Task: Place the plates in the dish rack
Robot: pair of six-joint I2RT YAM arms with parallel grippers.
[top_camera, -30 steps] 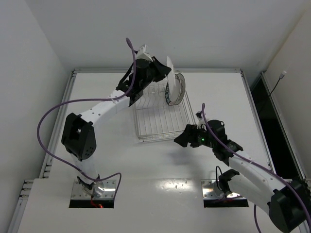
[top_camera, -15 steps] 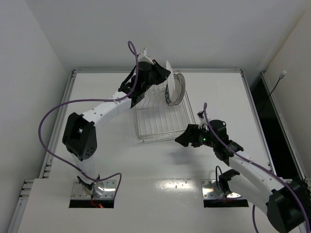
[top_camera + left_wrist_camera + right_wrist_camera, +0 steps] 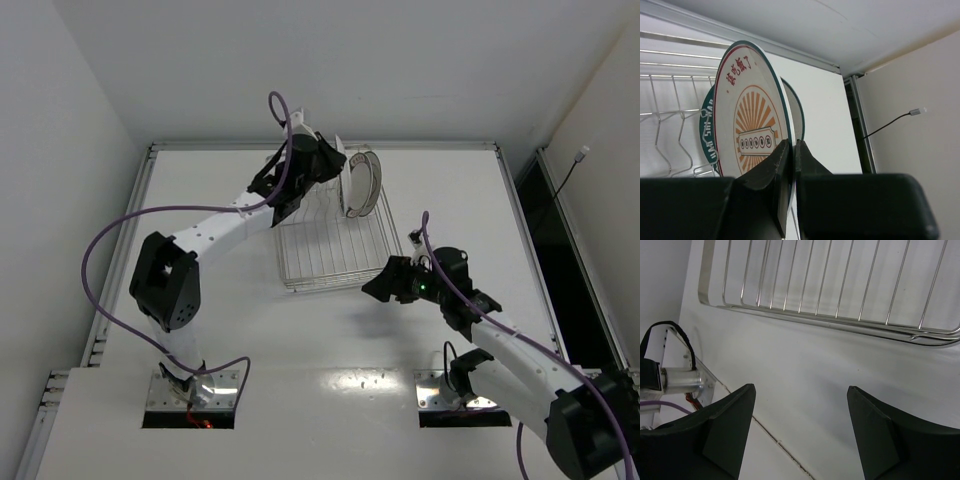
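A white counter (image 3: 200,190) filled the booth, with plain white walls on the left, far and right sides. A metal rail (image 3: 150,170) ran along its far and left edges, and a dark gap lay past the right edge. The rack (image 3: 325,255) sat toward the far middle, well apart from both side edges, its far end near the back rail.

The left tool (image 3: 791,145) was clenched on the rim of the sunburst plate (image 3: 752,125), holding it upright at the rack's far end. It stood just beside the teal plate (image 3: 707,127), and a third plate (image 3: 798,112) stood behind. Whether the held plate's lower edge rested on the wires could not be told.

The right tool (image 3: 800,390) hung released over the counter, its fingers (image 3: 730,425) spread wide with nothing between them. It was just off the rack's near rim, and bare wires lay between it and the plates.
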